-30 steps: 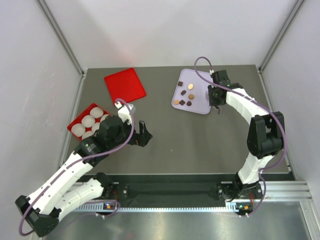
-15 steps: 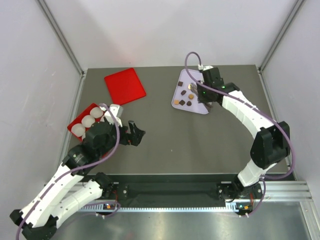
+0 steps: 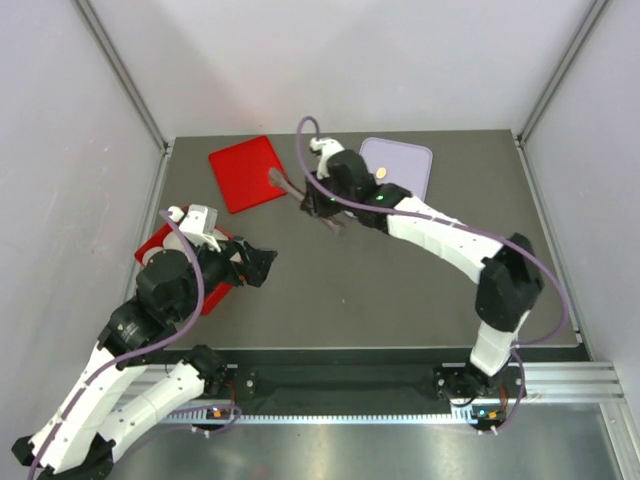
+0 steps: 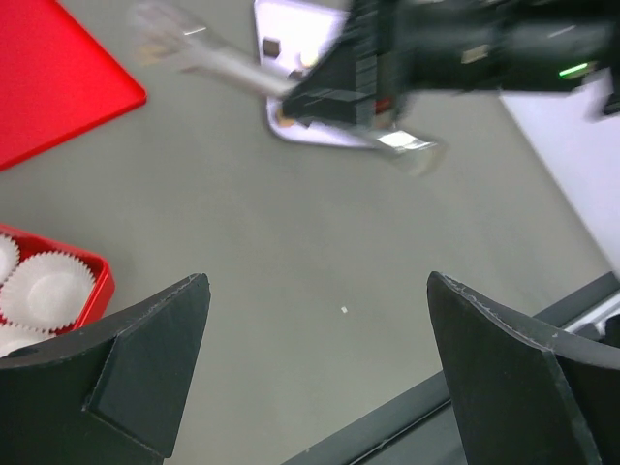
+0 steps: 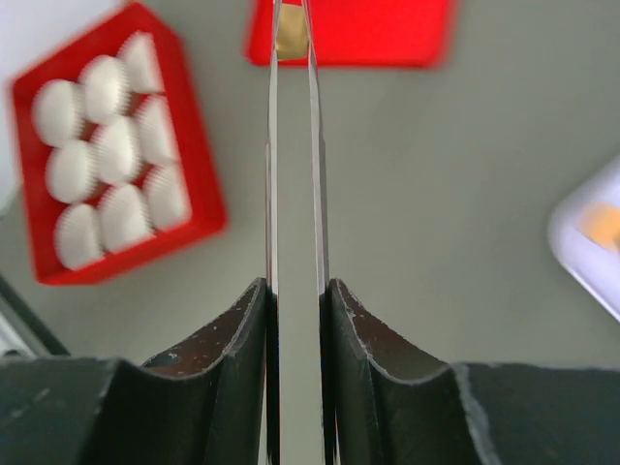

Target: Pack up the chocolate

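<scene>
Right claw (image 5: 295,291) swung left, clamping tweezers (image 5: 313,145); wrist view alone shows chocolate (image 5: 290,39) pinched.

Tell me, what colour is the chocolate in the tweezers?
The chocolate in the tweezers is tan, like caramel; the right wrist view shows it best.

A flat, matte grey-brown desk (image 3: 400,290) is closed in by plain white wall panels (image 3: 350,60) at its far, left and right edges. Slanted silver metal posts (image 3: 122,75) rise from the far corners. A silver slotted metal rail (image 3: 570,385) runs along the near edge. The light is soft and even.
</scene>
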You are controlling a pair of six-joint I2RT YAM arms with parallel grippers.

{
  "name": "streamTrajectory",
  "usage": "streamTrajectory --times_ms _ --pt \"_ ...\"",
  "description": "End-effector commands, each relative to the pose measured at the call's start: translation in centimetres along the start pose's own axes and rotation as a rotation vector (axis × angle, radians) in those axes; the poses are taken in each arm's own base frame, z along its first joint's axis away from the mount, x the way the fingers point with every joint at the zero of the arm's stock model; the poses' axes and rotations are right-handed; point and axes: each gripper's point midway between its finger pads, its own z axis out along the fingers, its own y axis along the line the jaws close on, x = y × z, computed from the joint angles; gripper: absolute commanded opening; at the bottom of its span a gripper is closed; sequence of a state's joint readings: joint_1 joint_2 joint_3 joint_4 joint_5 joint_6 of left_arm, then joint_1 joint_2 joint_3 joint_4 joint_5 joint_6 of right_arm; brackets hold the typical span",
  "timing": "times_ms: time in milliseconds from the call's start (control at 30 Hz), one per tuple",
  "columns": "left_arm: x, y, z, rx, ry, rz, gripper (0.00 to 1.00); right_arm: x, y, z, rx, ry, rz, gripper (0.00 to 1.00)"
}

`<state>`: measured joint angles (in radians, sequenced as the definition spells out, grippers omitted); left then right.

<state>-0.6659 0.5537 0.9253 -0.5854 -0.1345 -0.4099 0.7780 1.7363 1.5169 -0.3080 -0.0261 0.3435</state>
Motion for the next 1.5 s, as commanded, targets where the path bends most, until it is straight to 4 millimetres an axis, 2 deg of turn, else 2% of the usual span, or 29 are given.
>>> streamTrajectory --times_ms 0,33,67,100,133,167,200,233,267,333,367,467,533,567,733,1033,1233,1467 --pt "-3.0 -1.5 -1.1 0.05 -0.07 -0.018 0.99 -4.2 6.6 2.5 -0.165 -0.155 -0.01 0.16" --pt "-3.3 -1.6 -1.3 0.055 -0.078 -0.021 0.99 -4.8 8.3 2.7 -0.198 -0.175 -0.018 0.16" --pt "-3.6 -1.7 -1.4 0.058 -0.083 -0.022 0.99 -4.0 8.7 4.3 -0.205 -0.163 -0.024 0.16" --pt "-4.1 -1.9 -1.7 0.064 -0.097 -0.023 0.99 -3.9 9.4 5.0 -0.219 -0.167 -0.028 0.16" --pt "-4.3 -2.0 -1.9 0.066 -0.101 -0.022 0.99 -5.1 11.0 5.2 -0.251 -0.204 -0.043 0.16" --pt "-4.6 -2.0 -2.1 0.064 -0.11 -0.022 0.99 -4.1 11.1 6.8 -0.25 -0.188 -0.054 0.16" --pt "-5.0 -2.1 -2.3 0.066 -0.119 -0.022 0.99 -4.1 11.6 7.4 -0.257 -0.193 -0.061 0.17" --pt "-5.2 -2.1 -2.5 0.069 -0.125 -0.02 0.99 -4.9 12.6 7.6 -0.277 -0.222 -0.068 0.17" --pt "-5.4 -2.1 -2.6 0.068 -0.132 -0.018 0.99 -3.7 12.6 9.2 -0.274 -0.196 -0.072 0.17" --pt "-5.8 -2.2 -2.9 0.07 -0.143 -0.01 0.99 -4.6 13.8 10.0 -0.301 -0.234 -0.072 0.17" --pt "-5.8 -2.1 -2.9 0.067 -0.142 -0.007 0.99 -3.3 13.6 11.6 -0.293 -0.21 -0.071 0.17" --pt "-6.2 -2.0 -3.3 0.057 -0.154 0.003 0.99 -2.2 15.0 13.2 -0.324 -0.212 -0.086 0.18" --pt "-6.3 -1.7 -3.6 0.047 -0.167 0.007 0.99 -1.6 16.3 13.7 -0.343 -0.22 -0.116 0.19" --pt "-6.4 -1.6 -3.7 0.044 -0.171 0.006 0.99 -0.8 16.4 14.4 -0.337 -0.211 -0.124 0.19" --pt "-6.3 -1.1 -4.4 0.028 -0.189 0.006 0.99 -0.2 17.8 15.4 -0.349 -0.234 -0.146 0.19" --pt "-6.6 -0.3 -5.1 -0.001 -0.215 0.016 0.99 1.8 18.4 17.0 -0.362 -0.215 -0.146 0.21" --pt "-6.8 -0.3 -5.6 0.005 -0.227 0.016 0.99 3.0 18.0 17.5 -0.324 -0.194 -0.186 0.23" --pt "-6.7 -0.3 -5.3 0.002 -0.223 0.017 0.99 3.2 18.1 17.7 -0.332 -0.197 -0.193 0.27"
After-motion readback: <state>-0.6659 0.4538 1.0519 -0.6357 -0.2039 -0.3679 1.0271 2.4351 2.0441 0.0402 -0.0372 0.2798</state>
